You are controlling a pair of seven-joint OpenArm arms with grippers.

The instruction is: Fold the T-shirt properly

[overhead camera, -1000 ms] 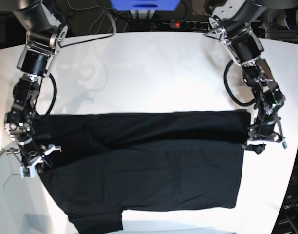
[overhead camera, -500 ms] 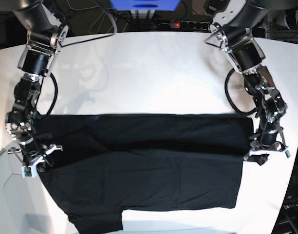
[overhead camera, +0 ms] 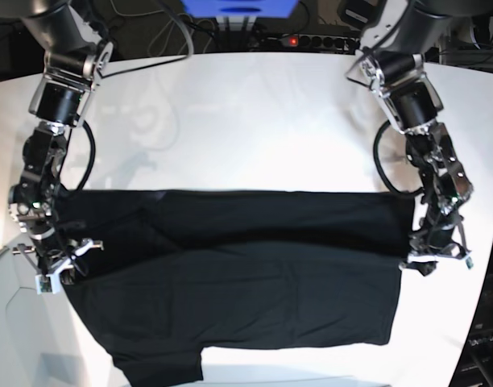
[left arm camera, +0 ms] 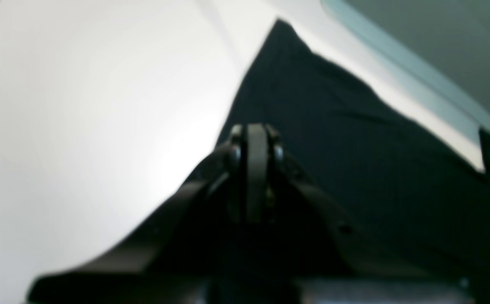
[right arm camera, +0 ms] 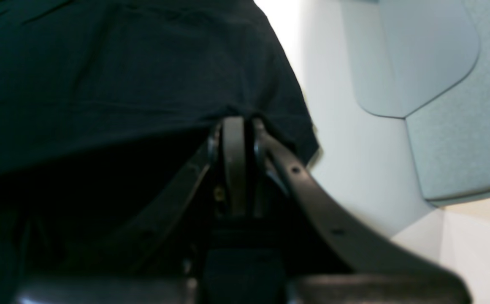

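The black T-shirt [overhead camera: 238,274] lies spread wide across the front half of the white table [overhead camera: 246,121], its far part doubled over into a long straight fold. No print shows. My left gripper [overhead camera: 421,262], at the right of the base view, is shut on the shirt's right edge; its wrist view shows the closed fingertips [left arm camera: 255,135] at the edge of the cloth [left arm camera: 354,160]. At the shirt's left edge my right gripper [overhead camera: 57,270] is shut too, with cloth [right arm camera: 122,76] draped over its closed gripper tips [right arm camera: 236,124].
A power strip with a red light [overhead camera: 291,39], cables and a blue box [overhead camera: 238,6] sit behind the table's far edge. The table's right edge [overhead camera: 476,290] runs close beside my left gripper. Grey panels [right arm camera: 439,84] lie past the table's left edge.
My left arm has drawn toward the table's front, and the shirt's folded far edge has slid a little forward with it. My right arm has hardly moved.
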